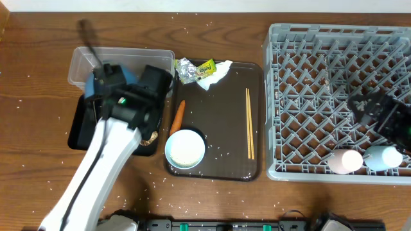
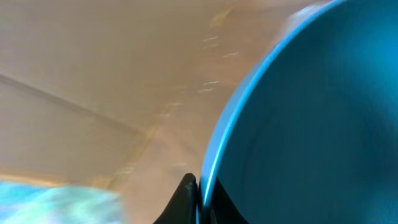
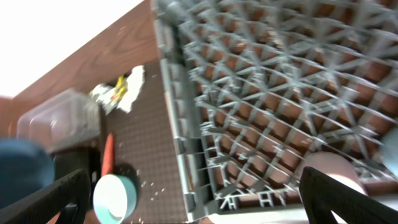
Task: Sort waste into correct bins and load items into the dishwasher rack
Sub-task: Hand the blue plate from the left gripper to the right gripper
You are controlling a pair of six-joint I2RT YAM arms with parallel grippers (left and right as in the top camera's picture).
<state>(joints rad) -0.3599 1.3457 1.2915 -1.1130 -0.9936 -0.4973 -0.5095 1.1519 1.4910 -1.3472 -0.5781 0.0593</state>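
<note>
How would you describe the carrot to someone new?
Start at the dark brown serving tray left of the grey rack. On its left edge, next to the white bowl, lies the carrot: the only orange, tapered thing there.

Rack (image 1: 308, 83) right of serving tray (image 1: 225, 109); tub (image 1: 128, 52), shallow tray (image 1: 78, 131) left. Bowl (image 1: 185, 149), carrot (image 1: 177, 117), chopsticks (image 1: 250, 123) on serving tray; cups (image 1: 347, 160) in rack.

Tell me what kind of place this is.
Probably a mock dish-return station on a wooden table: a grey dishwasher rack, a brown serving tray with a white bowl and chopsticks, and a clear tub beside a black tray for waste.
</note>
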